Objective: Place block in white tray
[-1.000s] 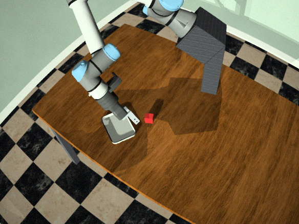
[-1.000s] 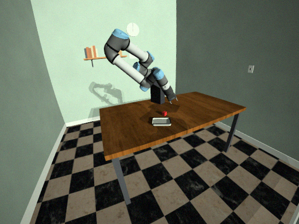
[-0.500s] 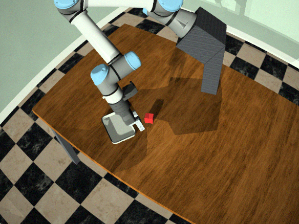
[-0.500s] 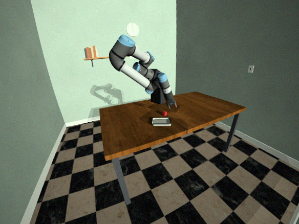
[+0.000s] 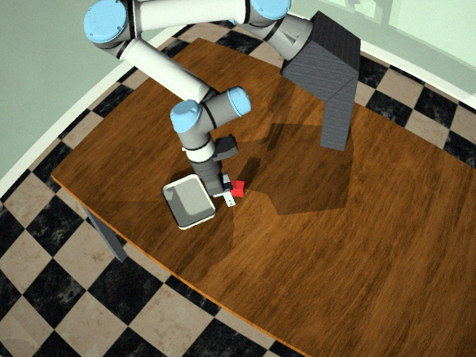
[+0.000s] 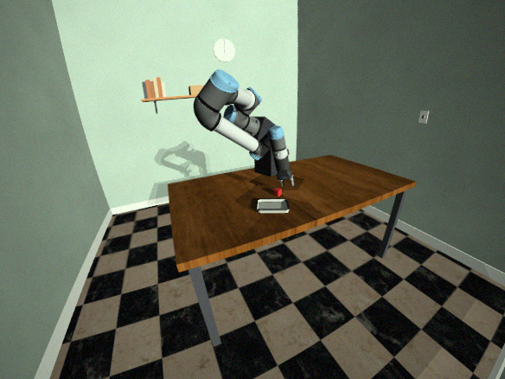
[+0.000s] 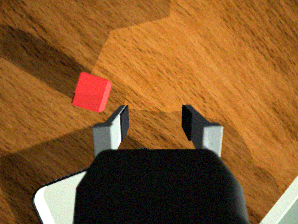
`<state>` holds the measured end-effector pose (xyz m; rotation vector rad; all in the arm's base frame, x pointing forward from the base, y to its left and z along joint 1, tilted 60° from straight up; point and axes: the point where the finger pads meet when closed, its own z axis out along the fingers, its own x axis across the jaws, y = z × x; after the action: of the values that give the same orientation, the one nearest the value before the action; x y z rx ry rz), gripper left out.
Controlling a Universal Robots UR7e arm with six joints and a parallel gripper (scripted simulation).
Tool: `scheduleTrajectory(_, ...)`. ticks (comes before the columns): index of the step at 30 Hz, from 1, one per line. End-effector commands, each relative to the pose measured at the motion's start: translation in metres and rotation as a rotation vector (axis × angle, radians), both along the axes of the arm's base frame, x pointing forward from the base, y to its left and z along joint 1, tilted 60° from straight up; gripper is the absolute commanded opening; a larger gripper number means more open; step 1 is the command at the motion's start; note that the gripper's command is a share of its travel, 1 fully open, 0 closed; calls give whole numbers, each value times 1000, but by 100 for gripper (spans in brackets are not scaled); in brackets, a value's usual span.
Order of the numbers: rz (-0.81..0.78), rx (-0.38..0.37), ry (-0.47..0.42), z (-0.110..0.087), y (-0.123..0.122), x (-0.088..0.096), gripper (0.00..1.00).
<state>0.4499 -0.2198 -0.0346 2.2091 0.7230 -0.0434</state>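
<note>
Gripper (image 7: pixel 155 122) hovering above a wooden bench (image 5: pixel 326 228), its two fingers spread wide with nothing between them. A small red block (image 7: pixel 91 92) rests on the bench just ahead of the left-hand finger in the wrist view, outside the gap and not touching it. The white tray (image 5: pixel 188 200) lies on the bench close beside the block, its floor bare; the top view shows the arm's wrist reaching over the tray's near edge. The step in hand looks to be lining up for the grasp. To do it well, the gripper likely needs to shift sideways until the block sits centred between the fingers, turn so the pads meet two flat opposite faces, then descend straight down without nudging the block or clipping the tray rim
</note>
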Motion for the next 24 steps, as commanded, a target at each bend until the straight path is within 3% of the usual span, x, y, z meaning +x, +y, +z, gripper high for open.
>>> scheduleTrajectory(1,-37,-36,-48,-3,-6,-7,100)
scheduleTrajectory(24,-197,-138,-204,-8,-20,-50,100)
